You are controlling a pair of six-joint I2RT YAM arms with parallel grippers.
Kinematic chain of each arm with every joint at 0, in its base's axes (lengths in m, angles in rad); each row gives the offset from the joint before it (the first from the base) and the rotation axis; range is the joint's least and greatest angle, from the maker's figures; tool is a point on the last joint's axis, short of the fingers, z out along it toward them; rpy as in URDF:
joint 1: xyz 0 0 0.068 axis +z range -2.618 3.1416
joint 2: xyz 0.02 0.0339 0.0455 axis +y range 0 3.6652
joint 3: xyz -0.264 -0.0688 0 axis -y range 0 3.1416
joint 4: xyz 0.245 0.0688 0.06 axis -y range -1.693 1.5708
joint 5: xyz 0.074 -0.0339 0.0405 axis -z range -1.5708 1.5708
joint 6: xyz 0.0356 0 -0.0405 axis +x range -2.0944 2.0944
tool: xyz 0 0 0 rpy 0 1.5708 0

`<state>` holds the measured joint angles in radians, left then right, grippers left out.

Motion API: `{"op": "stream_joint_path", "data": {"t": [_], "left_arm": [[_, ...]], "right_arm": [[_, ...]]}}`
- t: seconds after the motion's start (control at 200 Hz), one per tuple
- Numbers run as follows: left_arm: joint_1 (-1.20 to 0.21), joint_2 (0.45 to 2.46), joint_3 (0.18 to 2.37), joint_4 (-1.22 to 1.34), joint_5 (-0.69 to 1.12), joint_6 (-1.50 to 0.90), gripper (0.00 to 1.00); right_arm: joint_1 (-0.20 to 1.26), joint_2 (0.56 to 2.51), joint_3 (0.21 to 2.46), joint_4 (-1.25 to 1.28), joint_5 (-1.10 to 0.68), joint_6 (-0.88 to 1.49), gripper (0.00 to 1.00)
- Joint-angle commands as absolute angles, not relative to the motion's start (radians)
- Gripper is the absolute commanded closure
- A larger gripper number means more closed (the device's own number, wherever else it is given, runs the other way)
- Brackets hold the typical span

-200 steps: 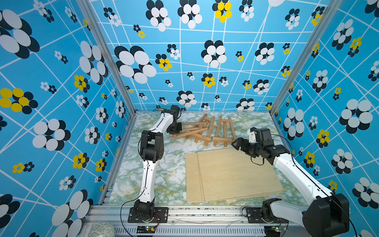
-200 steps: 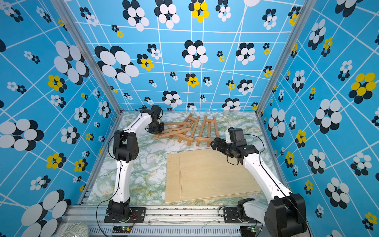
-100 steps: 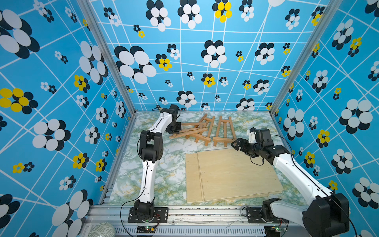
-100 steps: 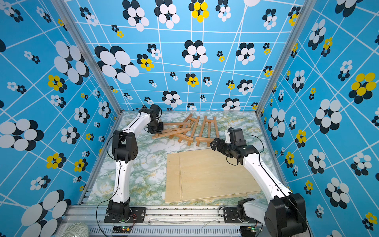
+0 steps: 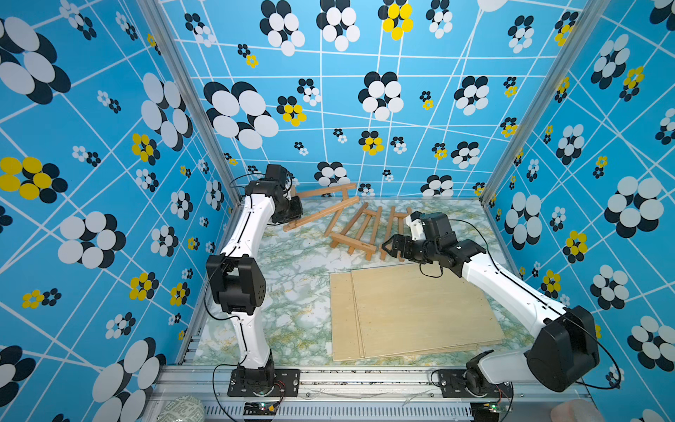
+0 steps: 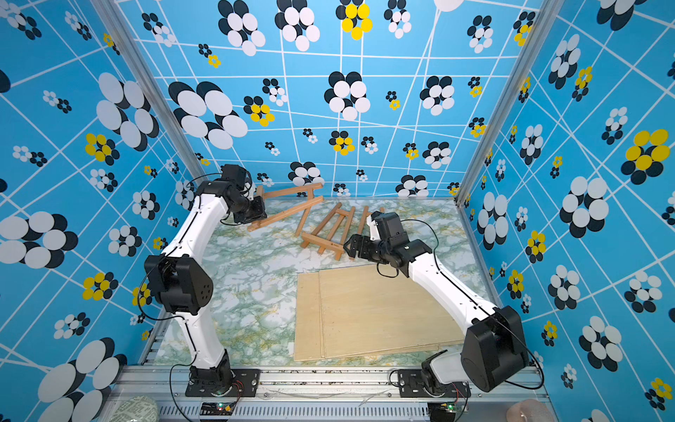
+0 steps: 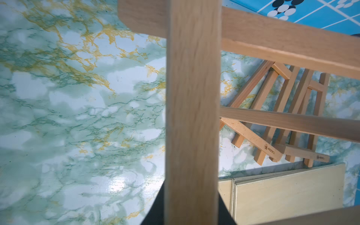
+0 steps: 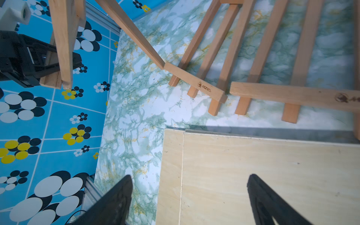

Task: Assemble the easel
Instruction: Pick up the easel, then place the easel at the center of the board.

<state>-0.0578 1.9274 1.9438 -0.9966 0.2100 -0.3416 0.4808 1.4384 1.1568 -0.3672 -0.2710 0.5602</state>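
left gripper (image 5: 291,212): jaws clamped on a slat of a light wooden easel frame (image 5: 321,215). The gap is narrow, and in the left wrist view the wood fills it.
held easel frame: far left corner of the green-and-white marble-print tabletop (image 5: 292,292), close to the blue flowered back wall (image 5: 365,146). It is tilted, with the gripper end off the surface and the long legs running toward the table middle. Can't tell if the far end touches anything.
right gripper (image 8: 190,176): jaws spread wide with nothing between them. It hovers at the far edge of the plywood, just beside the feet of the lying easels.
right fingers (image 8: 116,200): black, both seen in the right wrist view, not touching any wood.
other easels: two more pale wooden easels (image 5: 353,234) lie flat side by side on the far middle of the table, between the two grippers. A burnt-in logo (image 8: 204,90) shows on the cross bar.
plywood: two stacked pale plywood sheets (image 5: 412,310) lie flat on the near right of the table. The top sheet is offset, so a strip of the lower one shows along the left.
arms: well apart.
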Motion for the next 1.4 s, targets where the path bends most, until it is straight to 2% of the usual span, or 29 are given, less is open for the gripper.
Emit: {"op": "stream_joint_path", "data": {"t": [0.0, 0.395, 1.1, 1.394], "left_arm": [[-0.033, 1.866, 1.863, -0.913, 0.295, -0.378, 1.00], [0.060, 1.814, 1.687, -0.760, 0.367, -0.433, 1.00], [0.324, 1.631, 0.913, 0.045, 0.652, -0.656, 1.00], [0.369, 1.602, 0.683, 0.338, 0.632, -0.779, 1.00]], "right_arm": [[0.526, 1.493, 1.233, -0.313, -0.256, 0.542, 0.06], [0.623, 1.676, 1.355, -0.207, -0.287, 0.555, 0.06], [0.632, 1.713, 1.347, -0.240, -0.281, 0.541, 0.06], [0.635, 1.710, 1.329, -0.244, -0.282, 0.525, 0.05]]}}
